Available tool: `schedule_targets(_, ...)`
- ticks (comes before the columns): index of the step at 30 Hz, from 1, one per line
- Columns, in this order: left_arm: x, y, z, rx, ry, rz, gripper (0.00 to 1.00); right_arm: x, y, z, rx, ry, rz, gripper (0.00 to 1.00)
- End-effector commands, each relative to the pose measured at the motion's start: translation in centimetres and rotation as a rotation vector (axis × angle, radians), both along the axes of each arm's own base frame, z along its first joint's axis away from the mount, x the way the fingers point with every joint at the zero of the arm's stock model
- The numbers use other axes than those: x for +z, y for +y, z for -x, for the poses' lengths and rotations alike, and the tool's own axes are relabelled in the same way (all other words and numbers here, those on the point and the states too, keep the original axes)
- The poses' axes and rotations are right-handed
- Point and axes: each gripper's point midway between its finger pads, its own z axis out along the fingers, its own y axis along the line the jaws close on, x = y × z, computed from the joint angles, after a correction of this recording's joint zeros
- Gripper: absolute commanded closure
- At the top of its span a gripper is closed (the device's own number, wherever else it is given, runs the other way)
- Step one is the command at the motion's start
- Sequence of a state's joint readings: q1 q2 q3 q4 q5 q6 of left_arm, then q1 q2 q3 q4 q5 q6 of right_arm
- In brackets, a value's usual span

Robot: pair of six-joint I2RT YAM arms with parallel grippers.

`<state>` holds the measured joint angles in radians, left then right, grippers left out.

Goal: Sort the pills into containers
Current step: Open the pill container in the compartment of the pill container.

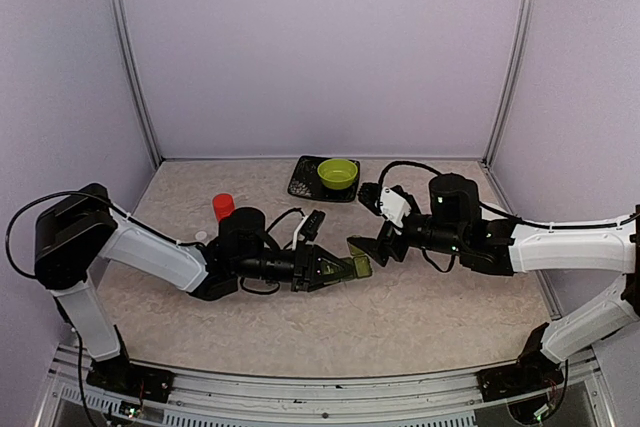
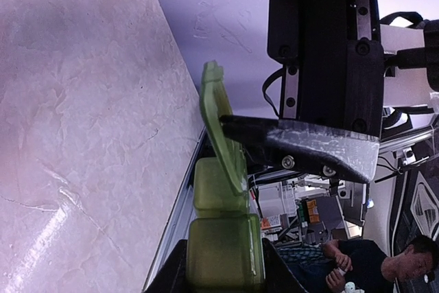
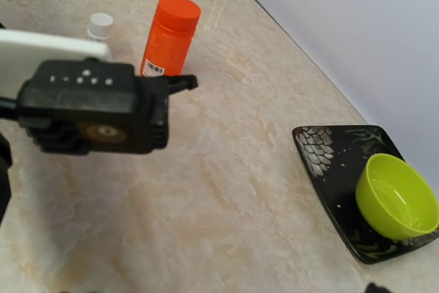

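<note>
The containers point(image 1: 352, 267) are a row of translucent green boxes held above the table at the centre. My left gripper point(image 1: 328, 269) is shut on the containers point(image 2: 223, 255), with its jaws on either side of the nearest box. The lid point(image 2: 221, 128) of a farther box stands swung up. My right gripper point(image 1: 368, 247) is open, facing the left one. One of its fingers point(image 2: 302, 143) lies against that raised lid. I cannot make out any pills. The right wrist view does not show its own fingers.
An orange bottle point(image 1: 223, 207) and a white cap point(image 1: 201, 236) stand at the left behind my left arm. A black patterned tray point(image 1: 303, 180) with a lime bowl point(image 1: 338, 173) sits at the back centre. The tray point(image 3: 329, 162) has a few pale specks on it.
</note>
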<state>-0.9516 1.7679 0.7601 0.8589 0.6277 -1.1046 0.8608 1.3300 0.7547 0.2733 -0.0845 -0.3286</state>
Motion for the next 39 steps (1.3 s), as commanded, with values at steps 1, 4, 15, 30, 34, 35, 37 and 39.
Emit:
schedule_targets(1, 2.8, -0.3, 0.3, -0.025, -0.066, 0.055, 0.71, 1.6, -0.5, -0.7, -0.033, -0.027, -0.023, 0.09)
schedule_targets(4, 2.9, -0.4, 0.3, -0.028, -0.066, 0.056, 0.71, 2.2, -0.9, -0.9, -0.047, -0.040, -0.029, 0.09)
schedule_targets(15, 3.8, -0.4, 0.0, -0.029, -0.086, 0.055, 0.71, 0.4, -1.1, -1.4, -0.061, -0.020, 0.018, 0.09)
schedule_targets(30, 1.1, 1.1, -2.9, 0.044, -0.035, 0.014, 0.71, 5.9, -6.3, -3.6, -0.346, -0.119, -0.123, 0.00)
schedule_targets(34, 0.2, 1.2, -3.9, 0.037, -0.018, 0.003, 0.71, 5.6, -7.9, -3.9, -0.416, -0.110, -0.140, 0.00)
schedule_targets(35, -0.2, 1.2, -4.3, 0.035, -0.011, -0.003, 0.71, 5.5, -8.1, -3.9, -0.425, -0.107, -0.147, 0.00)
schedule_targets(37, -0.8, 1.4, -5.0, 0.028, 0.005, -0.011, 0.70, 5.2, -8.3, -3.7, -0.424, -0.099, -0.160, 0.00)
schedule_targets(39, -1.3, 1.6, -5.8, 0.031, 0.013, -0.018, 0.68, 4.7, -8.4, -3.5, -0.422, -0.085, -0.166, 0.00)
